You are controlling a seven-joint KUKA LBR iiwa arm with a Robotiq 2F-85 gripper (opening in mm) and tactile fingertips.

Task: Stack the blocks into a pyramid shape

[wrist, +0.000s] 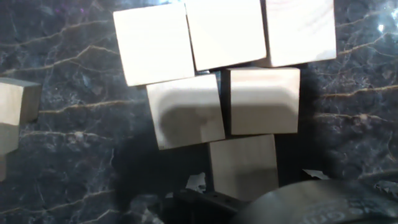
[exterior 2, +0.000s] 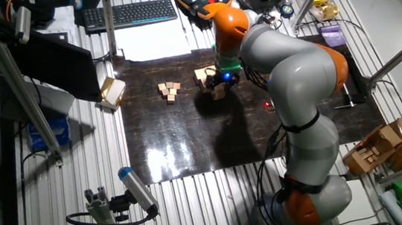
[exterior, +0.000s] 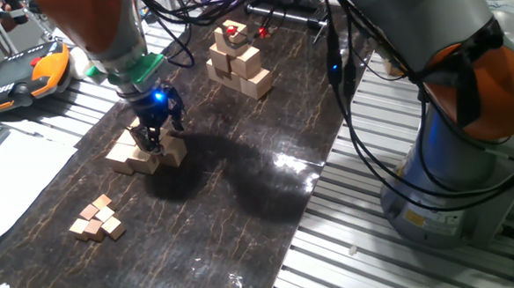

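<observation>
We find the gripper (exterior: 154, 142) down on the blocks (exterior: 143, 153). The hand view shows six blocks (wrist: 219, 81) grouped. Its fingers are open.

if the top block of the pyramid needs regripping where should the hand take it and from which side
Probably from straight above, on two opposite flat side faces of the top block. It sits alone above the two-block row, so its sides look free, while lower blocks touch their neighbours. The hand hangs over the flat group of blocks, not the pile.
</observation>
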